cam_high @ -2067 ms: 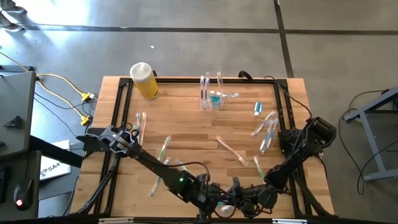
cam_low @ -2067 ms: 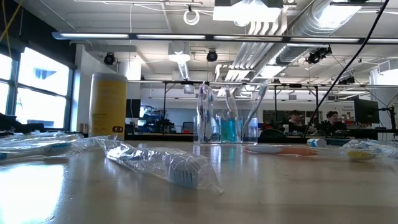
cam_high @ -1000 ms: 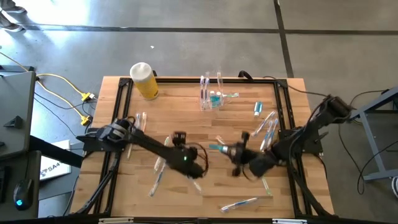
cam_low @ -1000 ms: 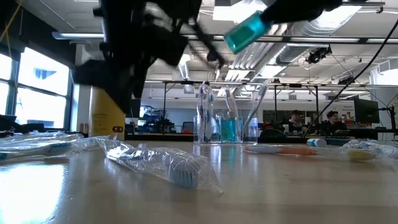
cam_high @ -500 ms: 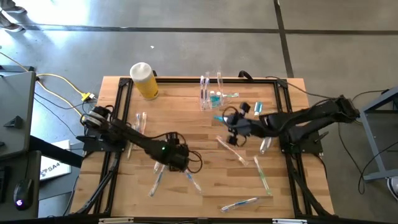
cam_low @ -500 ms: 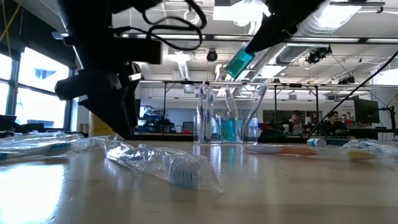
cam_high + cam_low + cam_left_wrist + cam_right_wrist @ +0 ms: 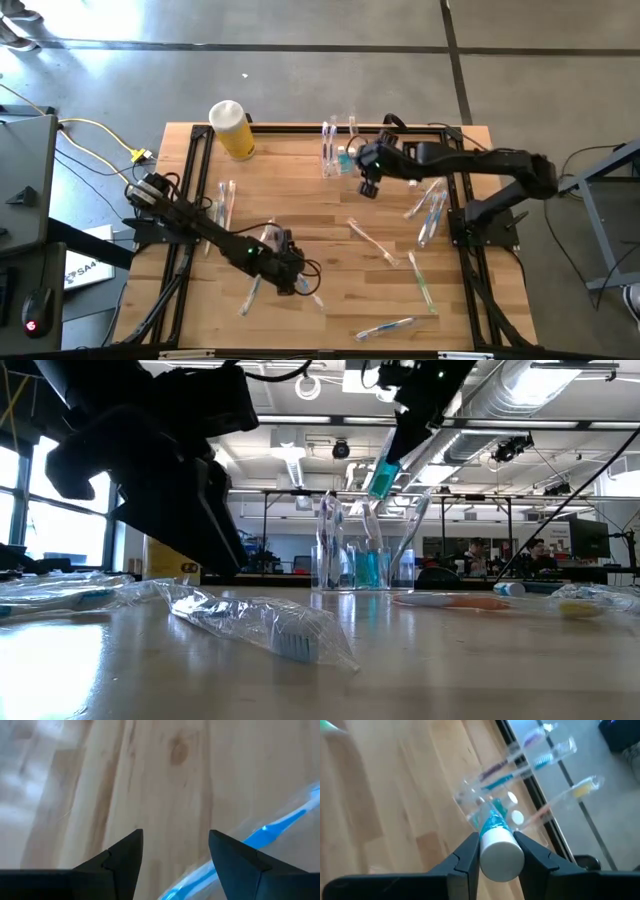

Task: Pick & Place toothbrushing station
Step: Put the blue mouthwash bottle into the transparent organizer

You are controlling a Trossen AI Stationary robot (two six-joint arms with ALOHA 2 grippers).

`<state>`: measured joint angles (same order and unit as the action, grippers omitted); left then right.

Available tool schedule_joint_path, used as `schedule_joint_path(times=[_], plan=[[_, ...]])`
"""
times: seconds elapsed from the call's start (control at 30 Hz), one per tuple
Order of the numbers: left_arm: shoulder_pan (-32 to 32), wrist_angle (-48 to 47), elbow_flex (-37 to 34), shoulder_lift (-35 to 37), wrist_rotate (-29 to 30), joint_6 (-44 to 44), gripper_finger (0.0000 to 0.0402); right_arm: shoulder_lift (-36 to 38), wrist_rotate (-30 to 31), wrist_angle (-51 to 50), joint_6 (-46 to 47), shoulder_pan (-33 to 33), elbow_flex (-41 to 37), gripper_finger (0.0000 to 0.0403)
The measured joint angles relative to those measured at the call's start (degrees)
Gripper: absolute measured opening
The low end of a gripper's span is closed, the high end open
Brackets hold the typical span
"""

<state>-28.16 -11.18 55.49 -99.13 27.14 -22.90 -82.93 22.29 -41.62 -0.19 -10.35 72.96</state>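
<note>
A small clear cup (image 7: 338, 158) holding toothbrushes and a teal tube stands by the table's far edge; the low view shows the cup (image 7: 360, 565) too. My right gripper (image 7: 366, 172) hovers just right of it, shut on a teal white-capped tube (image 7: 495, 837) that slants down over the cup (image 7: 487, 802). My left gripper (image 7: 291, 276) is open near the table's front left. It tips down over the wood beside a wrapped blue toothbrush (image 7: 272, 827); whether it touches the wrapper I cannot tell. More wrapped toothbrushes (image 7: 372, 240) lie flat on the table. My right gripper pinches the tube at its white cap end (image 7: 501, 854) between its two fingers. The fingers slant down from the table's right and lie along the tube. The teal body (image 7: 382, 478) sticks out past the fingertips, lifted clear and tilted above the cup.
A yellow cylinder with a white top (image 7: 232, 128) stands at the far left. Another teal tube (image 7: 414, 176) and wrapped toothbrushes (image 7: 428, 210) lie at the right, others (image 7: 386, 327) near the front. Black rails (image 7: 192, 170) run along the table's sides. People sit far behind (image 7: 475, 552).
My right gripper has carried the tube from the table's near edge toward the far edge and up, ending beside the cup with the tube slanting down. My left gripper has gone away from the near edge and down, tipping its fingers toward the table.
</note>
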Motion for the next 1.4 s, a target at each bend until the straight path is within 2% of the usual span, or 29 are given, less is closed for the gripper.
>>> schedule_joint_path(times=[0.2, 0.33, 0.43, 0.57, 0.83, 1.17, 1.4], plan=[[-0.4, 5.4, -2.3, 0.0, -1.3, 0.7, 0.0218, -4.8, -3.5, 0.4, -1.8, -6.6, 0.6, 0.0090], [-0.4, 9.9, -3.5, -0.1, -1.3, 3.1, 0.0218, -7.5, -7.9, 0.8, -3.7, -10.1, 0.6, 0.0090], [-0.4, 14.0, -4.6, -0.1, -1.3, 6.1, 0.0218, -8.8, -7.8, 2.2, -5.2, -11.4, 0.6, 0.0090], [0.1, 18.0, -5.3, -0.1, -2.6, 8.8, 0.0218, -9.6, -10.3, 3.0, -8.0, -12.5, 0.6, 0.0090], [3.8, 18.3, -5.4, -0.1, -6.1, 9.7, 0.0218, -9.5, -14.0, 3.8, -10.4, -13.5, 0.6, 0.0090], [9.5, 18.9, -5.4, -0.1, -11.7, 12.4, 0.0218, -15.6, -15.4, 4.0, -16.5, -15.1, 0.6, 0.0090], [10.6, 22.4, -8.1, -0.1, -14.0, 12.6, 0.0218, -18.3, -17.8, 4.2, -17.7, -16.9, 0.6, 0.0090]])
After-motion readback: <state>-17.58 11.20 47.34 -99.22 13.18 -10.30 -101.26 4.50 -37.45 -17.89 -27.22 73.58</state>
